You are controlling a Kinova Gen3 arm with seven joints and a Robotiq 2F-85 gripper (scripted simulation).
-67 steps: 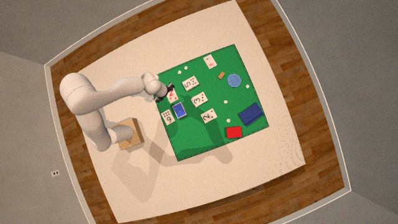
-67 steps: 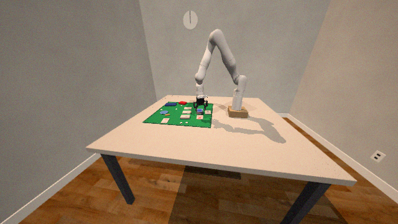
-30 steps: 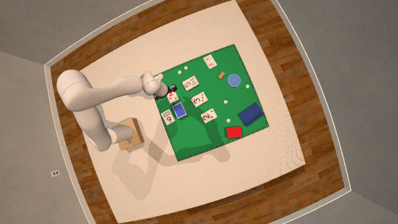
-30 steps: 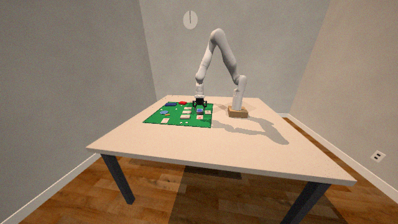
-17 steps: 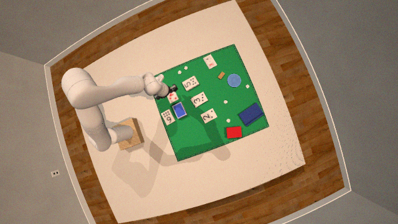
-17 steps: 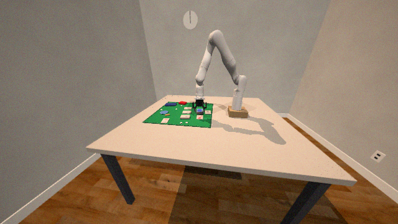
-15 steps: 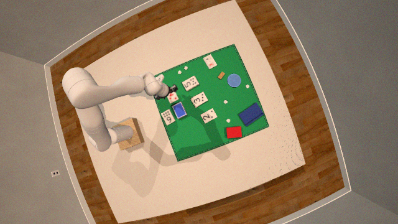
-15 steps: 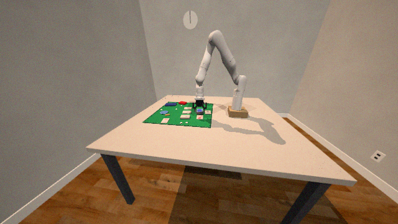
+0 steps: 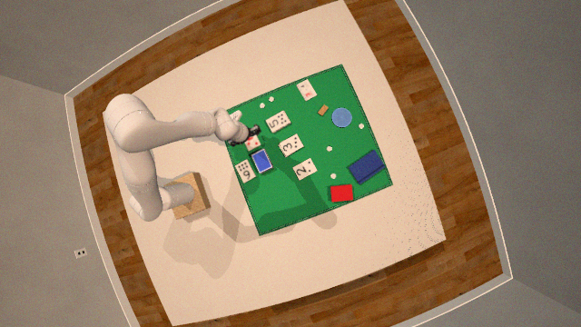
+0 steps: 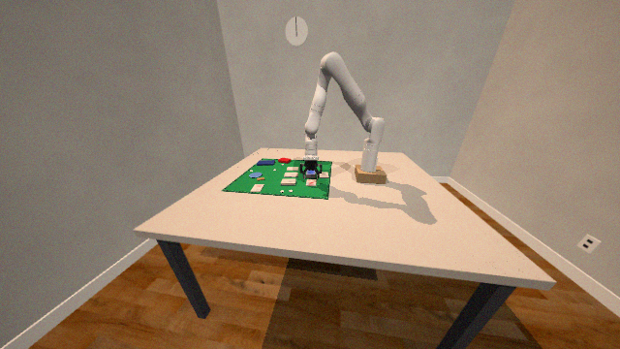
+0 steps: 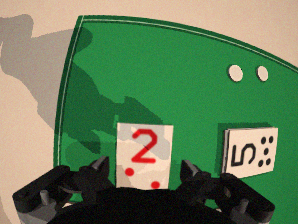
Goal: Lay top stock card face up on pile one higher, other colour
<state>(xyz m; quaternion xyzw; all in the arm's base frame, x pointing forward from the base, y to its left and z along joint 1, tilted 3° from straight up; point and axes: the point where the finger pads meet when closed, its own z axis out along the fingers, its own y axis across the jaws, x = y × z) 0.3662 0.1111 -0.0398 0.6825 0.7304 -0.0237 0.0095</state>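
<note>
Open gripper over a green mat on a pale table

Top view: my gripper is above one edge of the green mat, which lies askew on the pale table top. The blue-backed stock lies on the mat, between the red two and a card with many black pips. The black three lies farther across. Wood-plank floor surrounds the table; beyond it are grey walls.

Exterior view: I see the table on dark legs, a round clock on the wall, and an outlet low at right.

Wrist view: my fingers stand apart, clasping nothing; the face-up red two shows between them in the picture, left of the black five.

Your gripper is lower than it was a couple of seconds ago, and it's turned a bit too. From the top, it now hides the numeral on your red two, which showed before.
</note>
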